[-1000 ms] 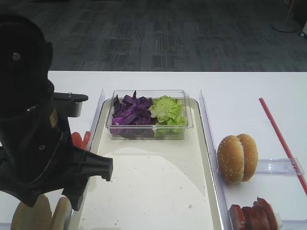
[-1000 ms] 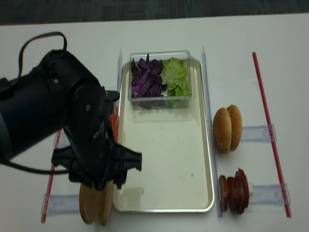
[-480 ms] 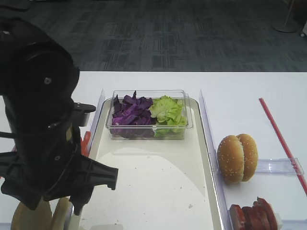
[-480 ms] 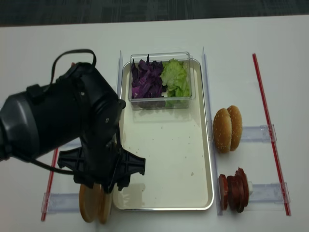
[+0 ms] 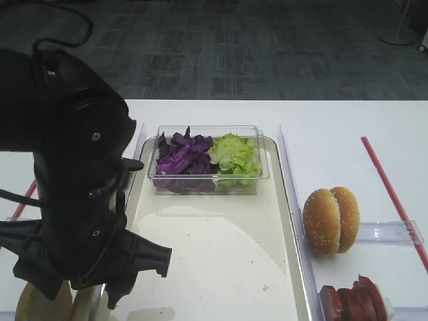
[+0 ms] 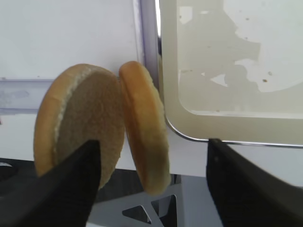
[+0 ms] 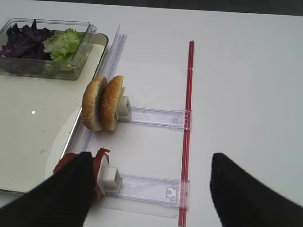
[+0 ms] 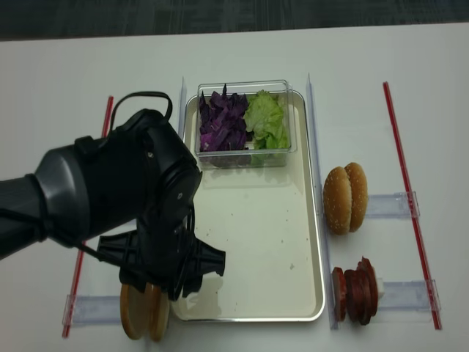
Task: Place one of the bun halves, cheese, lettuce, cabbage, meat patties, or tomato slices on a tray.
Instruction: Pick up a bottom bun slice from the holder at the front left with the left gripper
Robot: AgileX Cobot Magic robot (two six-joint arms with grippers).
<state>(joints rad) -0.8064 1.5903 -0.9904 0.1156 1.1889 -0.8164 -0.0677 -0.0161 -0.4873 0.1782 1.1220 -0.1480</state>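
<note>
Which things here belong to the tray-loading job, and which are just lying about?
Job:
cream metal tray
two flat bun halves at left
sesame bun halves at right
purple cabbage
green lettuce
red meat slices
open left gripper

Lying about:
red straw strip
clear plastic holders

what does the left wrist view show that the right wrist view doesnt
Only the left wrist view shows the two plain bun halves standing on edge just off the tray's near left corner, with the open left end effector hanging over them, nothing held.

Only the right wrist view shows the sesame bun halves, the meat patties, the red strip, the clear tub of purple cabbage and lettuce, and the open right end effector.

Both show the cream tray and the white table.
</note>
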